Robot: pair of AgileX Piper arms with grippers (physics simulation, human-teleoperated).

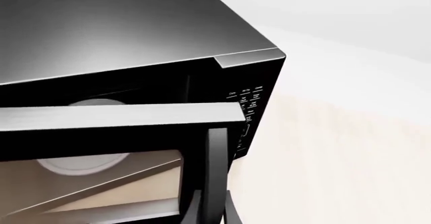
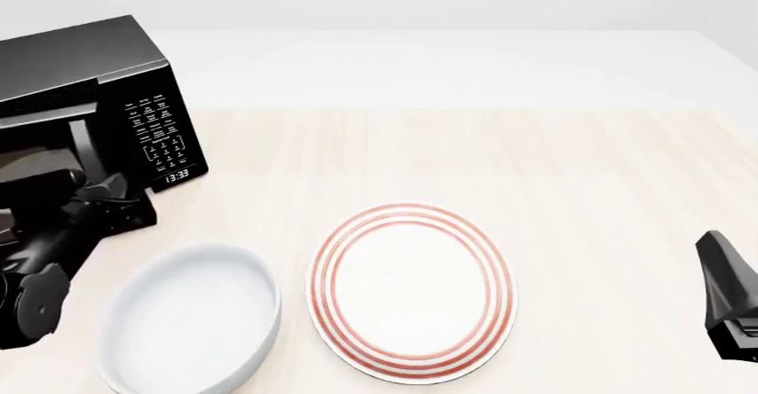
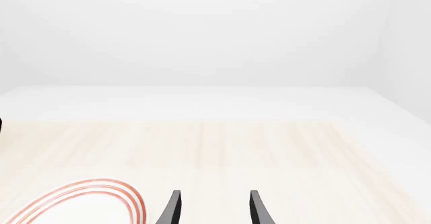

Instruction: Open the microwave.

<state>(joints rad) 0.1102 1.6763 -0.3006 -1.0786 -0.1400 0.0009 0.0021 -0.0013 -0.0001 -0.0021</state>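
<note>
The microwave (image 2: 83, 57) is a glossy black box at the table's far left, its keypad panel (image 2: 160, 132) showing a small clock. Its door (image 1: 121, 119) stands partly open, swung out toward my side. The pale turntable (image 1: 91, 103) shows in the gap above the door and again through the glass. My left gripper (image 1: 214, 213) is shut on the vertical grey handle (image 1: 215, 158), with a dark finger on each side of the bar. In the front view the left gripper (image 2: 124, 209) sits just in front of the keypad. My right gripper (image 3: 214, 209) is open and holds nothing, low at the right (image 2: 714, 252).
A white bowl (image 2: 190, 323) sits near the front left, close under the left arm. A white plate with red rings (image 2: 413, 289) lies beside it at the centre front. The wooden table top (image 2: 533, 163) runs back to a white strip.
</note>
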